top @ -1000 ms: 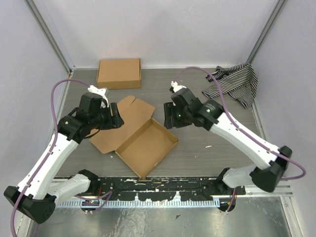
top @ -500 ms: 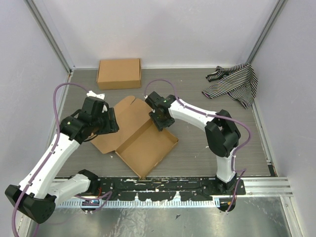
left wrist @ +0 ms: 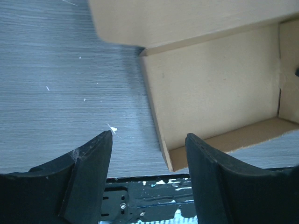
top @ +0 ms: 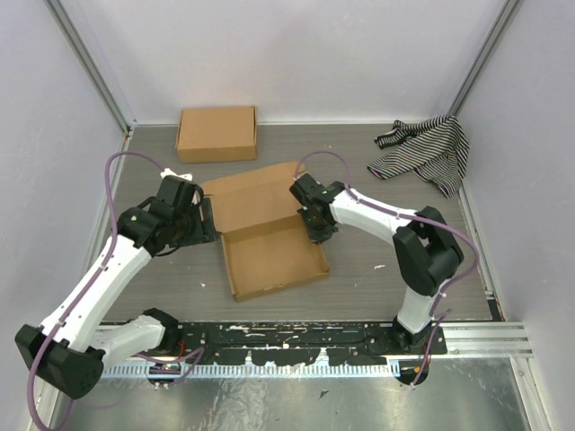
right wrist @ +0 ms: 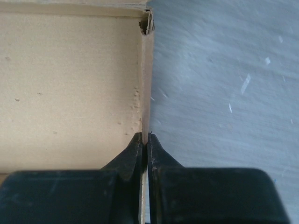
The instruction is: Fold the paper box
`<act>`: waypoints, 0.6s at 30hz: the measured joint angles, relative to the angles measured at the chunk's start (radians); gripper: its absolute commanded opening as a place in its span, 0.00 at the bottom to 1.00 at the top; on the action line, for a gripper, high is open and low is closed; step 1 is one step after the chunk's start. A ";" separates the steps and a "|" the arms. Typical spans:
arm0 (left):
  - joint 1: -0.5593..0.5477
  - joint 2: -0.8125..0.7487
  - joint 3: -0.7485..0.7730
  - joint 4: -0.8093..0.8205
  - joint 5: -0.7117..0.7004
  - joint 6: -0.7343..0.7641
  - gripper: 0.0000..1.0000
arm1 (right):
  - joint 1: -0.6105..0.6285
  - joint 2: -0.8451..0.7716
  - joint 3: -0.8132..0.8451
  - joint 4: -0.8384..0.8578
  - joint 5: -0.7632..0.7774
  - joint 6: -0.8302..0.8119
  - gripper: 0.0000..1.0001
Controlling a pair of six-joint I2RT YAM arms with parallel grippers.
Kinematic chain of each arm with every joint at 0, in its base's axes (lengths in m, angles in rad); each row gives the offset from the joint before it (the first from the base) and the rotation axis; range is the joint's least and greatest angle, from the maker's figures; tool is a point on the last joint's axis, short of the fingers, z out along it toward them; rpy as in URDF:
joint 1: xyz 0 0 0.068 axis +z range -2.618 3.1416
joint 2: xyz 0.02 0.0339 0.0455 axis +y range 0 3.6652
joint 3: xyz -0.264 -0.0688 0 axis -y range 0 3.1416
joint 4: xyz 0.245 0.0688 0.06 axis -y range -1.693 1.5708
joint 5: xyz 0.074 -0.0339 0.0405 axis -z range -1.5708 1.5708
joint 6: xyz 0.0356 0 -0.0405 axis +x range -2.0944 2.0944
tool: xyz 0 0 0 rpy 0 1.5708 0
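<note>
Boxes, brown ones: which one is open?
The middle box is open: you can see inside it, and its lid is laid back. The box by the back wall is closed flat.

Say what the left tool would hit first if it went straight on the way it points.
Probably the box: its side wall lies just ahead, in line with the gap of the open left tool, though depth is unclear.

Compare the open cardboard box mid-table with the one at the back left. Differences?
The middle box is open, with its tray showing and its lid flap laid back; the back box is closed. In the overhead view the middle box sits rotated, while the back box lies nearly square to the frame. The right end effector pinches the middle box's side wall; nothing touches the back box. Both are plain brown cardboard.
</note>
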 measured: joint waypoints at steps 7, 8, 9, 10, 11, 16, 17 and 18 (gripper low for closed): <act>0.045 0.243 0.158 0.042 0.076 -0.049 0.85 | -0.028 -0.124 -0.126 -0.049 0.006 0.117 0.01; 0.052 0.290 0.202 0.046 0.096 -0.048 0.84 | -0.045 -0.140 -0.141 -0.047 -0.002 0.131 0.01; 0.056 0.327 0.232 0.055 0.112 -0.047 0.84 | -0.067 -0.156 -0.156 -0.046 -0.007 0.144 0.01; 0.058 0.356 0.256 0.059 0.126 -0.047 0.83 | -0.086 -0.167 -0.166 -0.048 -0.009 0.152 0.01; 0.061 0.376 0.272 0.063 0.138 -0.045 0.83 | -0.107 -0.179 -0.173 -0.052 -0.010 0.159 0.01; 0.076 0.418 0.283 0.092 0.191 -0.048 0.84 | -0.163 -0.193 -0.172 -0.055 -0.001 0.185 0.01; 0.084 0.423 0.283 0.100 0.204 -0.051 0.84 | -0.173 -0.193 -0.171 -0.051 -0.003 0.190 0.01; 0.091 0.429 0.284 0.104 0.213 -0.053 0.83 | -0.180 -0.193 -0.170 -0.050 -0.006 0.193 0.01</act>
